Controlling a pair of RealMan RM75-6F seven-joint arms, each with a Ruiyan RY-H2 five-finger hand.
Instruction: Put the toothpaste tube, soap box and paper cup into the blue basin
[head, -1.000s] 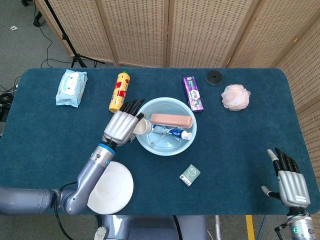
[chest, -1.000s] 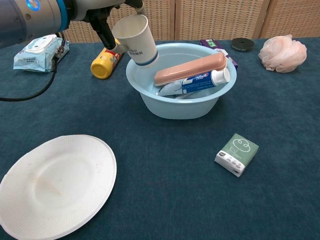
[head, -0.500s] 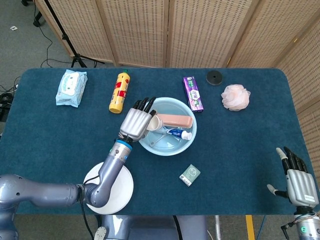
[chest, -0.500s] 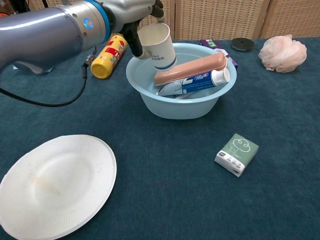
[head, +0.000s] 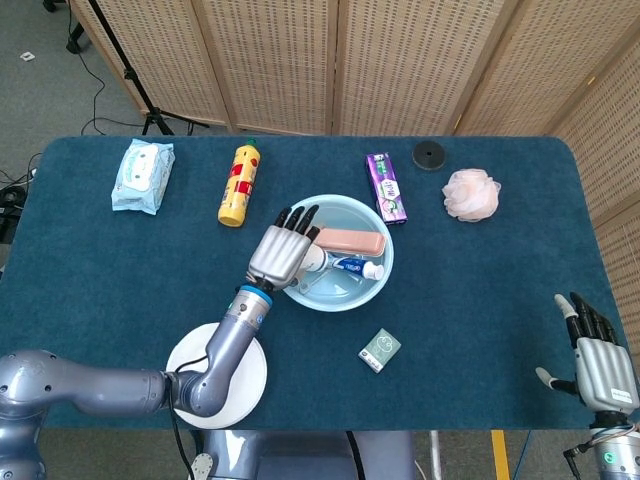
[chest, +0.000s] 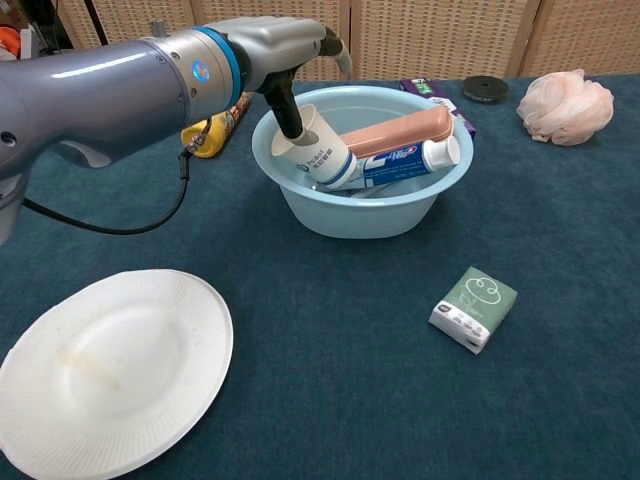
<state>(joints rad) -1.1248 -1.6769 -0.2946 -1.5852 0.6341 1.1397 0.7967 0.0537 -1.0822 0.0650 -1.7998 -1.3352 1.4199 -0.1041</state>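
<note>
The blue basin stands mid-table. Inside it lie the pink soap box and the toothpaste tube. The white paper cup leans tilted in the basin's left side, against the tube. My left hand hovers over that side and partly hides the cup in the head view. Its dark thumb reaches into the cup's mouth as the hand opens. My right hand is at the table's near right corner, fingers apart and holding nothing.
A white paper plate lies near left, and a small green box in front of the basin. Behind are a yellow bottle, a wipes pack, a purple box, a black disc and a pink bath puff.
My left hand has carried the paper cup rightward over the rim and lowered it into the basin, where it now leans on the toothpaste tube. The right hand barely moved.
</note>
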